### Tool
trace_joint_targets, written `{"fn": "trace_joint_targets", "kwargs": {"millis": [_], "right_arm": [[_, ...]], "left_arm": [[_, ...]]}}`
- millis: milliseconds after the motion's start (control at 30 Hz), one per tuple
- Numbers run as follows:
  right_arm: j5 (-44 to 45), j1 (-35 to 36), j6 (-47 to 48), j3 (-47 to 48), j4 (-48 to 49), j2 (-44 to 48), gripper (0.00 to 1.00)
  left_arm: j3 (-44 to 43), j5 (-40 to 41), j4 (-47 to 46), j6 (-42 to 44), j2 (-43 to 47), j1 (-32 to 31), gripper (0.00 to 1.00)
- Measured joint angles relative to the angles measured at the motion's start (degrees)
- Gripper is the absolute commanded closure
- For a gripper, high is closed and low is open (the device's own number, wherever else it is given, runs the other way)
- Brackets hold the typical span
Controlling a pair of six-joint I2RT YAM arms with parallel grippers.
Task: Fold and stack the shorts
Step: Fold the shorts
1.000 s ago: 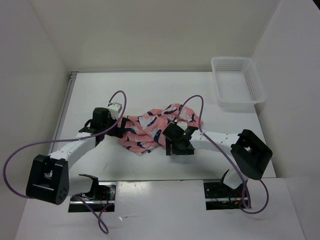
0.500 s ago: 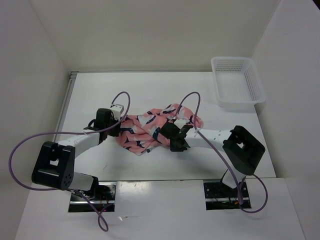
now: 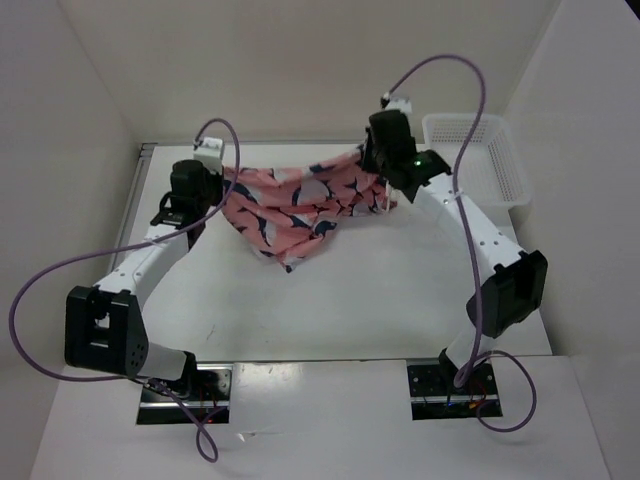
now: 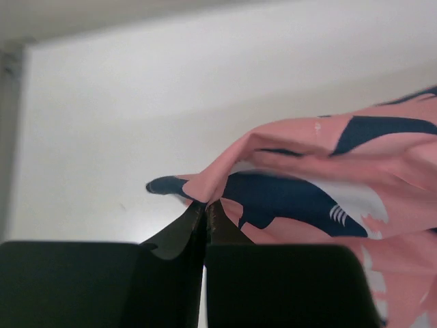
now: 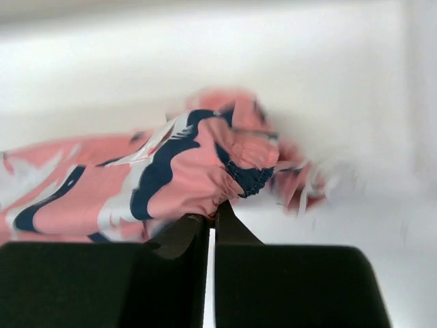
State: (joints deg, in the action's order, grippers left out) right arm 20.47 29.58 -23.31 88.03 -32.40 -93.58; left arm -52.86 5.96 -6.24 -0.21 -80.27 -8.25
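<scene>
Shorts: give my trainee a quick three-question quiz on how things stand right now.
1. True or false: the shorts are folded inside the basket.
2. Of the left fingers and right fingers, which are shut on the shorts? A) left only B) right only C) both
3. Fill in: the basket sits at the far ___ corner of the table.

Key: 1 false, they hang stretched between the two arms; 2 C; 3 right.
</scene>
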Motion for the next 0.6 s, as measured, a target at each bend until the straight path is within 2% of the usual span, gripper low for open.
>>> {"fn": "trace_joint_targets", "kwargs": {"millis": [133, 233, 333, 533, 567, 600], "right_arm": [[-0.42, -3.26, 7.48, 21.03, -0.13, -2.62, 1.00], [-0.79, -3.32, 10.75, 29.59, 0.46, -3.50, 1.00], [-1.18, -2.97, 12.63, 29.51, 0.72, -1.16, 1.00], [-2.32, -2.82, 13.11, 19.19, 0.48, 4.35, 1.00], [-2.54, -2.64, 13.03, 17.25, 0.50, 5.14, 1.00], [-2.99, -2.16, 12.90, 15.04, 0.28, 6.05, 1.00]], "left_arm": [[-11.04, 4.42, -2.54, -0.02, 0.15, 1.88, 1.00], [-16.44, 6.38, -4.02, -0.02, 1.95, 2.12, 1.00], [-17.57, 7.10, -2.23, -0.04, 6.27, 2.19, 1.00], [-16.02, 5.53, 5.05, -0.02, 16.04, 2.32, 0.99], [-15.67, 4.42, 7.26, -0.02, 17.59, 2.43, 0.96], [-15.04, 2.89, 9.66, 0.02, 19.08, 2.56, 0.89]]}}
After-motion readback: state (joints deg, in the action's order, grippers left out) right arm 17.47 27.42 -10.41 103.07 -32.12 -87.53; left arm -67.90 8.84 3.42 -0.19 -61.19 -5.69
